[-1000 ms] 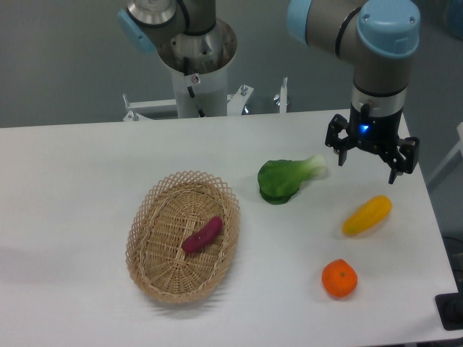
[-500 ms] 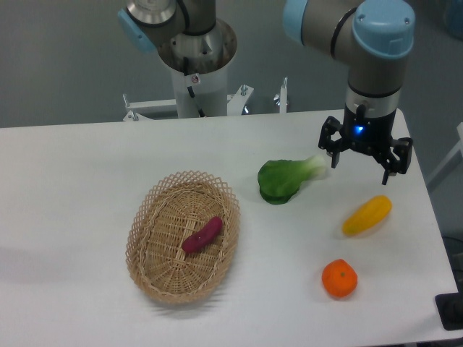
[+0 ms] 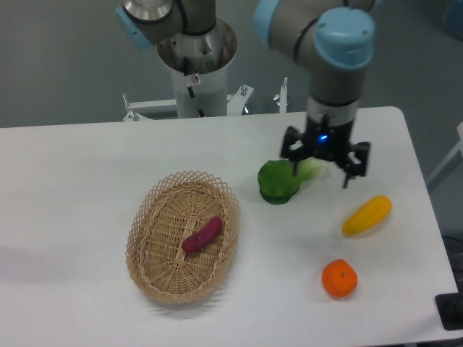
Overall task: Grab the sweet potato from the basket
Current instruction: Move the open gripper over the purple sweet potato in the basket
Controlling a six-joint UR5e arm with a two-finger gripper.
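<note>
**Arm Crossing Toward the Basket**

The gripper is hanging above the leafy green vegetable, fingers spread and carrying nothing. The sweet potato is lying slantwise inside the basket, well to the left. The approach appears to be under way; next, the arm likely needs to travel left and descend over the tuber.

I have moved the gripper left from above the table's right edge to over the green vegetable.
</note>
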